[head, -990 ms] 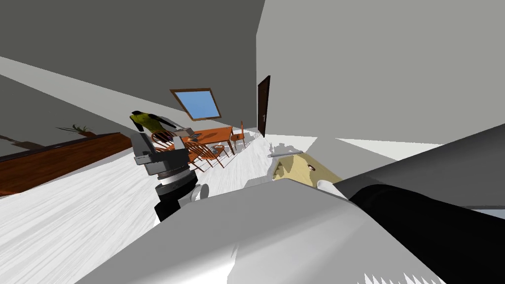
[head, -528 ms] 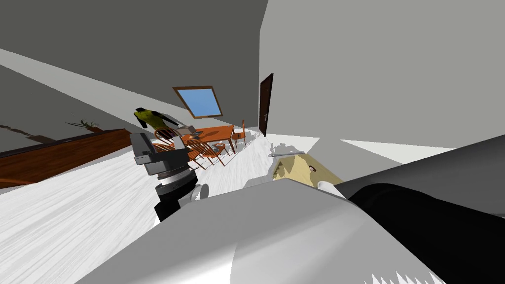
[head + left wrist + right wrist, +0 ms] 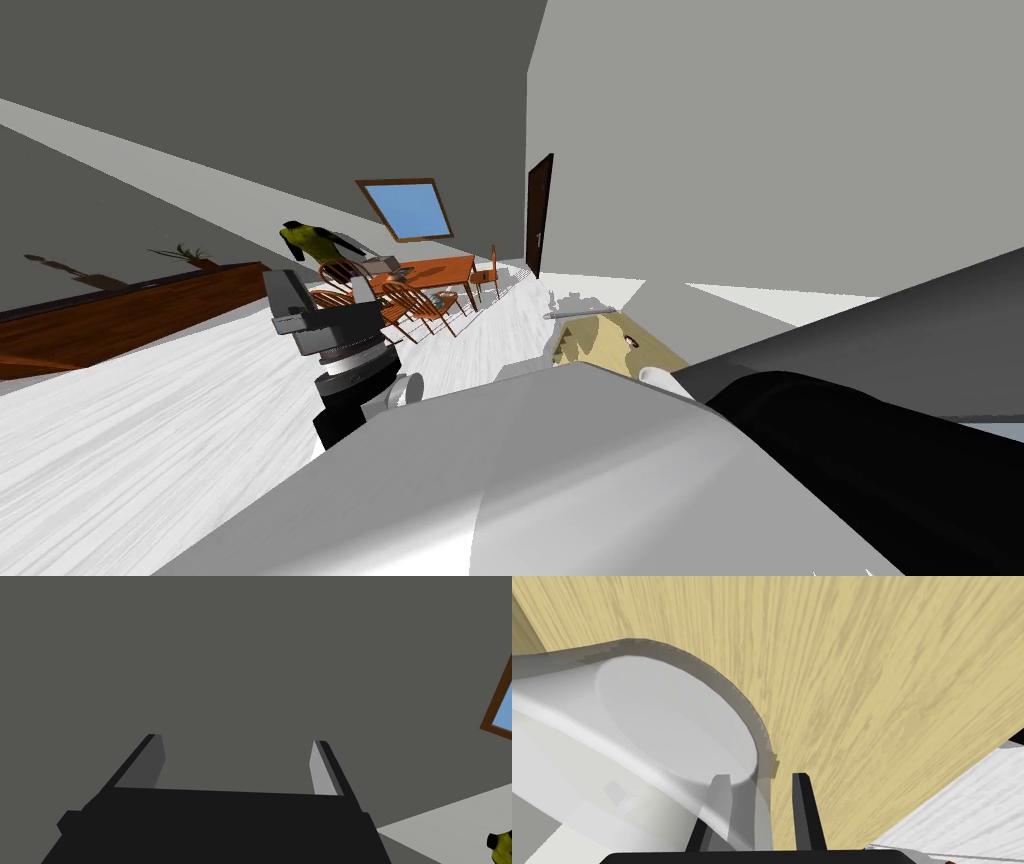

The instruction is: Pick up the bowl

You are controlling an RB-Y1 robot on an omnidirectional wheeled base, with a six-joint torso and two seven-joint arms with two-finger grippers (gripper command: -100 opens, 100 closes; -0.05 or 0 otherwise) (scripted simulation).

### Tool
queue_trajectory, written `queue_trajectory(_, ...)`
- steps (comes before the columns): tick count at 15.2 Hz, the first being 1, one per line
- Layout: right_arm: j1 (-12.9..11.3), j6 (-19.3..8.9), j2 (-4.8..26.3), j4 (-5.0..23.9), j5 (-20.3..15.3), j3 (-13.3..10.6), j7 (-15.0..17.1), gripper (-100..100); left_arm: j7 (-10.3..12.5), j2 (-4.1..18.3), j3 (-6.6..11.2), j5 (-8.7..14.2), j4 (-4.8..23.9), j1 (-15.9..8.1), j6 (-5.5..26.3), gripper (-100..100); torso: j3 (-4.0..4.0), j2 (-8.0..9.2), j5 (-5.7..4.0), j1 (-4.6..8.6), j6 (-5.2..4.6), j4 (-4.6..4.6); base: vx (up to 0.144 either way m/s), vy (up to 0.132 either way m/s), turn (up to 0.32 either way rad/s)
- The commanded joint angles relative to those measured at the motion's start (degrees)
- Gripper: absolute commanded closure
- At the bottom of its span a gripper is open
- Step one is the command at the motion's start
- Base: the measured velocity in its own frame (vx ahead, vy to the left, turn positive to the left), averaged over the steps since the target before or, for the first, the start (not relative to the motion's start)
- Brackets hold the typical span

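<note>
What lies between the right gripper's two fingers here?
In the right wrist view, the right gripper straddles the wall of the bowl: one finger inside, the other outside, nothing else between.

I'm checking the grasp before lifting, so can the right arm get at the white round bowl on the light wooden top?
Looks like yes: the right gripper is still partly open around the rim of the white round bowl, one finger inside, one outside, with nothing else between.

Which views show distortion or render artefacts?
Head view: whole scene rolled, dining table and floor slant, wide-lens splay. Right wrist view: bowl wall renders see-through, one finger of the right gripper visible through it. Left wrist view: left gripper, one finger shaded darker.
</note>
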State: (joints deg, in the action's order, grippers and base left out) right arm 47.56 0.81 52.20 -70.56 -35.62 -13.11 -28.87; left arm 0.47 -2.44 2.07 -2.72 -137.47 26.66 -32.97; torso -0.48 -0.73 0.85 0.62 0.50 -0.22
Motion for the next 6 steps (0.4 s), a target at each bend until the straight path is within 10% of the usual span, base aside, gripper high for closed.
queue_trajectory(1,1.9,0.6,1.0,-1.4,0.0,0.2,0.3,100,0.0,0.0,0.0,0.0,0.0,0.0,0.0,0,0.0,0.0,0.0,0.0,0.0,0.0,0.084,0.041,-0.109)
queue_trajectory(6,3.7,0.7,2.8,-3.0,0.2,0.6,0.6,100,0.0,0.0,0.0,0.0,0.0,0.0,0.0,0,-0.11,-0.15,0.13,-0.36,-0.08,-0.07,0.073,0.048,-0.064)
